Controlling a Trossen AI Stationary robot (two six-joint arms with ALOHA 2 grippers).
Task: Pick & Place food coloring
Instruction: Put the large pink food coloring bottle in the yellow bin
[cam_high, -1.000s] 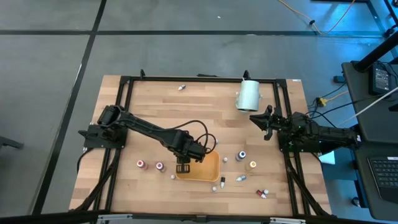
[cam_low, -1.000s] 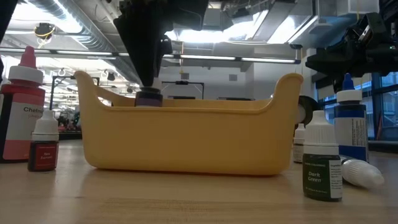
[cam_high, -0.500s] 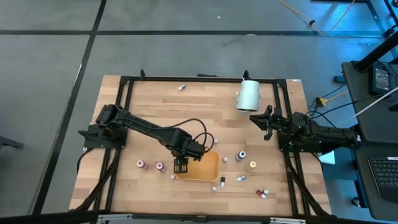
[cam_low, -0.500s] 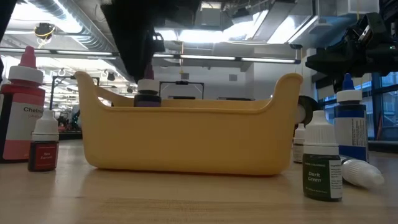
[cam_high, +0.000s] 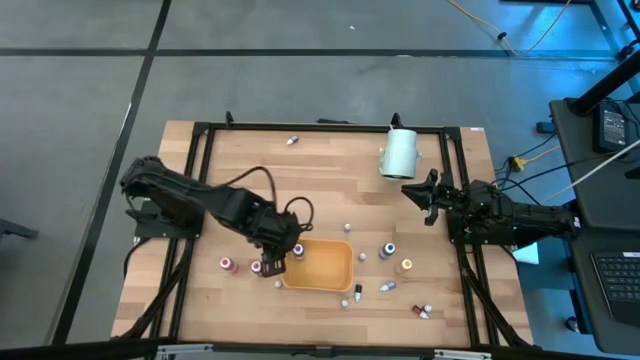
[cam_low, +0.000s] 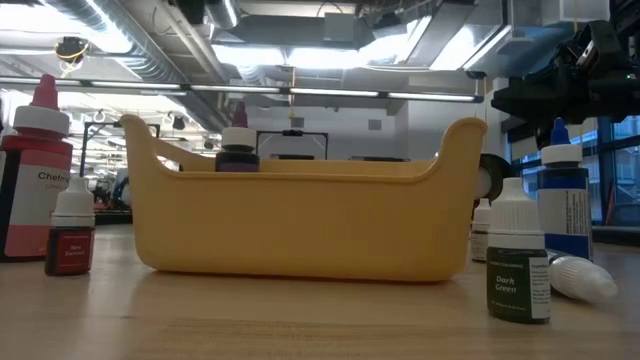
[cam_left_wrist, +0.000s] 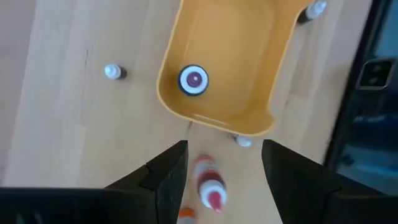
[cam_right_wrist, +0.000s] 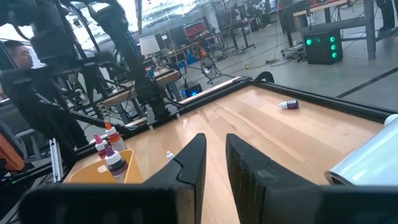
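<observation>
The left end effector (cam_high: 270, 264) hangs with its fingers spread and nothing between them, just off the tray's (cam_high: 335, 283) left end, above a red-capped bottle (cam_left_wrist: 210, 186) standing on the desk (cam_high: 320, 175). Inside the tray stands one bottle (cam_left_wrist: 193, 80), dark-bodied with a whitish cap, near the end closest to that end effector.

From desk level, a tall red bottle (cam_low: 34, 170) at the left carries a label beginning "Chef"; the rest is cut off. Beside it a small dropper (cam_low: 71, 236) has a red label too small to read. On the right a dropper (cam_low: 519, 262) reads "Dark Green", and behind it stands a blue bottle (cam_low: 564, 203) whose print I can't make out.

From above I count two bottles left of the tray and about nine right of and below it. One more small bottle (cam_high: 293, 141) lies alone near the desk's far edge.

The right end effector (cam_high: 420, 192) rests slightly open and empty at the desk's right side, just below a white cylinder (cam_high: 400, 153) lying on its side.
</observation>
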